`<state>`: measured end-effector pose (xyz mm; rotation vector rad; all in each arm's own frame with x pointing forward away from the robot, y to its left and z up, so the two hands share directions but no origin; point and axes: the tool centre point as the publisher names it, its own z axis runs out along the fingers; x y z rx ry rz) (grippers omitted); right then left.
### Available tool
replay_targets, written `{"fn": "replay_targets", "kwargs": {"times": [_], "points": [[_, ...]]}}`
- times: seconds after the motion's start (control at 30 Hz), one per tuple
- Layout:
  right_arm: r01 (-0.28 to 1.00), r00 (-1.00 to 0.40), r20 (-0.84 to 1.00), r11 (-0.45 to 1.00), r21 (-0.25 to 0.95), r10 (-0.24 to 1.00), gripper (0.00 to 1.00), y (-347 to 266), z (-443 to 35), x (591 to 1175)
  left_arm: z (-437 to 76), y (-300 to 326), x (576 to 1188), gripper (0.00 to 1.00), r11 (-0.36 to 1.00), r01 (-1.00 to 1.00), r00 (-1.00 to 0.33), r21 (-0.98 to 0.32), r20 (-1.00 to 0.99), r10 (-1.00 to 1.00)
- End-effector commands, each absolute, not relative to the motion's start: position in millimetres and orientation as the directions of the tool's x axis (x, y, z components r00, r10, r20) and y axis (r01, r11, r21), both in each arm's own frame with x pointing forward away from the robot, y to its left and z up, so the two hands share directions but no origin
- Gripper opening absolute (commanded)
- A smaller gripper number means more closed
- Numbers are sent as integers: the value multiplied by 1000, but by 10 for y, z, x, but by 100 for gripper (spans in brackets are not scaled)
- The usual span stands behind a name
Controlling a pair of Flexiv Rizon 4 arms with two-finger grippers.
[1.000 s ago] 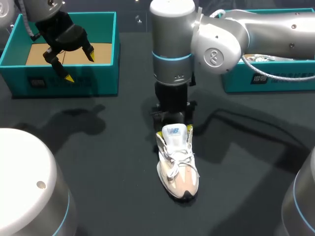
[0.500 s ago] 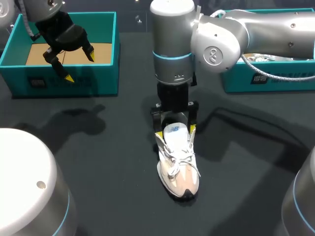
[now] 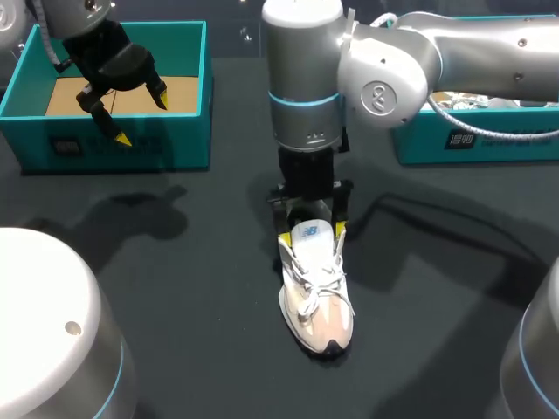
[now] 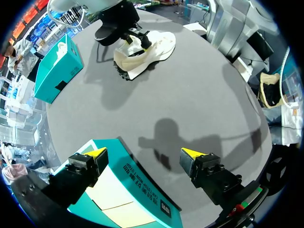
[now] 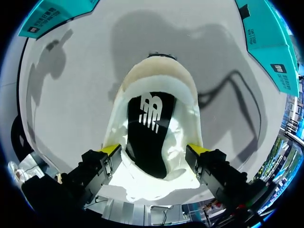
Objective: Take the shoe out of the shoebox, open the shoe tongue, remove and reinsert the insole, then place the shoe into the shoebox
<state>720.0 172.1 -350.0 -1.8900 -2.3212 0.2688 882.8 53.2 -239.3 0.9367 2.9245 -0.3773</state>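
We are looking at a white shoe (image 3: 316,301) with white laces, its toe shading into pale peach and its sole edge possibly black. Its insole (image 5: 149,130) is showing black with a white mark. The shoebox (image 3: 157,144) is showing teal outside and tan inside. The left gripper (image 3: 142,120) and right gripper (image 3: 312,234) are wearing yellow tips.

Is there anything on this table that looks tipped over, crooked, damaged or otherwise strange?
Nothing stands out. The white and beige sneaker stands upright on its sole on the dark table, with the right gripper straddling its rear part. The teal cardboard shoebox sits flat with its walls intact, and the left gripper is open above it.
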Motion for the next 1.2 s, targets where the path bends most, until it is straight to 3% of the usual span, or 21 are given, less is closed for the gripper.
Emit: {"fn": "replay_targets", "kwargs": {"times": [0.03, 0.3, 0.4, 0.7, 0.93, 1.0, 1.07, 1.2], "points": [[958, -196, -9, 190, -213, 981, 87, 1674, -3461, 7139, -2388, 537, 8825, 100, 787, 578, -815, -214, -118, 567], [960, -179, -10, 172, -223, 984, 84, 1643, -3459, 7079, -2388, 537, 8825, 100, 787, 578, -815, -214, -118, 567], [960, -175, -11, 168, -224, 985, 78, 1638, -3459, 7070, -2388, 537, 8825, 100, 787, 578, -815, -214, -118, 567], [961, -163, -20, 154, -230, 986, 100, 1658, -3418, 6998, -2388, 537, 8825, 100, 787, 578, -815, -214, -118, 567], [969, -128, -36, 117, -219, 991, 100, 1639, -3361, 6886, -2388, 537, 8825, 100, 787, 578, -815, -214, -118, 567], [971, -117, -42, 106, -213, 992, 98, 1628, -3340, 6855, -2388, 537, 8825, 100, 787, 578, -815, -214, -118, 567], [973, -108, -48, 95, -208, 993, 89, 1618, -3319, 6825, -2388, 537, 8825, 100, 787, 578, -815, -214, -118, 567], [975, -94, -53, 81, -206, 994, 87, 1617, -3284, 6759, -2388, 537, 8825, 100, 787, 578, -815, -214, -118, 567]]}}
